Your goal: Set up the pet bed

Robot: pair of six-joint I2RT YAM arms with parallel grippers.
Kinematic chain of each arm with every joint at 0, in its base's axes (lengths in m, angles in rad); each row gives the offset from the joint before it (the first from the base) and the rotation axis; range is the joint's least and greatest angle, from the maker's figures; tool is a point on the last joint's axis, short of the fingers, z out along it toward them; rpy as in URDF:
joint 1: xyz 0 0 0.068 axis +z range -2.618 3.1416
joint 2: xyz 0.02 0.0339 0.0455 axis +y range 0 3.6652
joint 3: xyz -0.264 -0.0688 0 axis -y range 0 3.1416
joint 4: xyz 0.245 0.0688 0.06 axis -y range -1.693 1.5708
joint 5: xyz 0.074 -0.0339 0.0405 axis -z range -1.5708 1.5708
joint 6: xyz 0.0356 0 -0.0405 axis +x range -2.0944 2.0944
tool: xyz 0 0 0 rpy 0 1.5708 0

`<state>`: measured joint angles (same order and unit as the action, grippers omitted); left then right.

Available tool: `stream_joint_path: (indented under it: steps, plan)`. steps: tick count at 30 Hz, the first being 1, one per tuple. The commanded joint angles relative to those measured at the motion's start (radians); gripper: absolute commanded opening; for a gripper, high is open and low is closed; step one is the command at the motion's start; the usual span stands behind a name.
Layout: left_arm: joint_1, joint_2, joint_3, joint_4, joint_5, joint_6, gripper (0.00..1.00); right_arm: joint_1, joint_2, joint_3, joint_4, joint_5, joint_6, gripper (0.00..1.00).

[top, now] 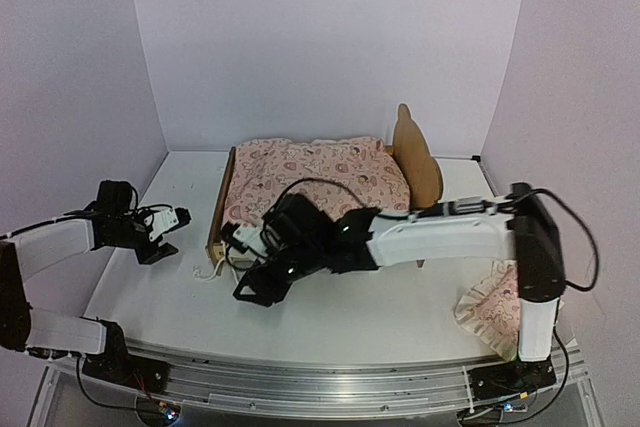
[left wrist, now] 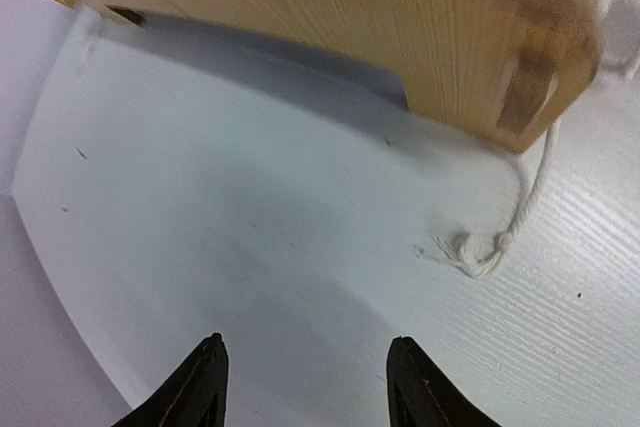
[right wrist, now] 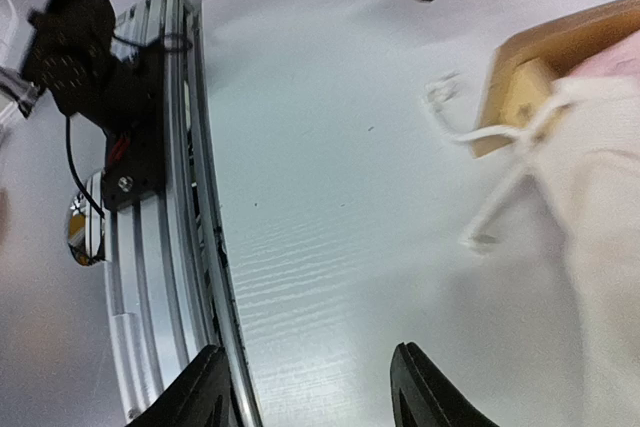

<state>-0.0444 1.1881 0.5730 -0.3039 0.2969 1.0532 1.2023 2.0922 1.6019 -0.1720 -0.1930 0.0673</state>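
- While both arms hang low over the white bench [top: 390, 312], the pet bed [top: 221, 209] stands toward the rear middle, its scalloped headboard [top: 418, 159] at the right end and its footboard [left wrist: 330, 27] at the left
- Pink printed cover [top: 320, 172] lies spread over the bed, hiding its base
- Left gripper [left wrist: 306, 343] hovers just left of the footboard, released, with only bare bench between its fingers
- Right gripper [right wrist: 310, 350] reaches across in front of the bed, near its front left corner, likewise spread and holding nothing
- White cord [left wrist: 480, 252] trails from that corner onto the bench, ending in a frayed knot
- Small pink ruffled pillow [top: 492, 307] lies at the right edge, beside the right arm's upright link
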Motion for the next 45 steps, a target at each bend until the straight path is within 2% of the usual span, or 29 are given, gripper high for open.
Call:
stream_joint_path:
  steps: [1,2,4,6,10,14,17,21,26,28,31,37,38,45]
  plan:
    - [-0.010,-0.165,0.138,-0.090,0.201,-0.060,0.58,-0.112,-0.345,-0.083,-0.179,0.189,0.050,0.56]
    - [-0.031,-0.206,0.154,-0.091,0.231,-0.073,0.60,-0.149,-0.387,-0.100,-0.250,0.255,0.093,0.55]
    - [-0.153,-0.246,0.165,-0.061,0.206,-0.105,0.63,-0.228,-0.446,-0.140,-0.378,0.350,0.202,0.51]
    - [-0.320,-0.233,0.178,-0.067,0.107,-0.123,0.65,-0.288,-0.490,-0.169,-0.494,0.458,0.278,0.50]
    - [-0.551,-0.075,0.249,-0.118,-0.052,-0.189,0.65,-0.350,-0.524,-0.199,-0.600,0.574,0.349,0.52]
    - [-0.651,0.044,0.254,-0.051,-0.154,-0.140,0.68,-0.402,-0.504,-0.219,-0.619,0.591,0.387,0.52]
    - [-0.671,0.088,0.236,0.030,-0.209,-0.068,0.69,-0.425,-0.460,-0.214,-0.624,0.584,0.396,0.52]
    - [-0.672,0.155,0.259,0.068,-0.236,-0.069,0.69,-0.443,-0.399,-0.203,-0.623,0.593,0.404,0.52]
    - [-0.672,0.203,0.226,0.133,-0.234,-0.044,0.64,-0.466,-0.345,-0.220,-0.631,0.613,0.410,0.49]
    - [-0.672,0.210,0.220,0.152,-0.239,-0.032,0.58,-0.475,-0.332,-0.230,-0.632,0.606,0.406,0.43]
    - [-0.672,0.201,0.244,0.163,-0.222,-0.048,0.37,-0.483,-0.326,-0.237,-0.632,0.601,0.403,0.25]
    - [-0.672,0.194,0.235,0.145,-0.253,-0.040,0.03,-0.488,-0.338,-0.221,-0.634,0.600,0.370,0.00]
    - [-0.672,0.186,0.236,0.131,-0.255,-0.041,0.00,-0.489,-0.341,-0.213,-0.638,0.595,0.360,0.00]
    - [-0.668,0.104,0.266,0.007,-0.288,-0.082,0.00,-0.489,-0.401,-0.127,-0.701,0.471,0.274,0.00]
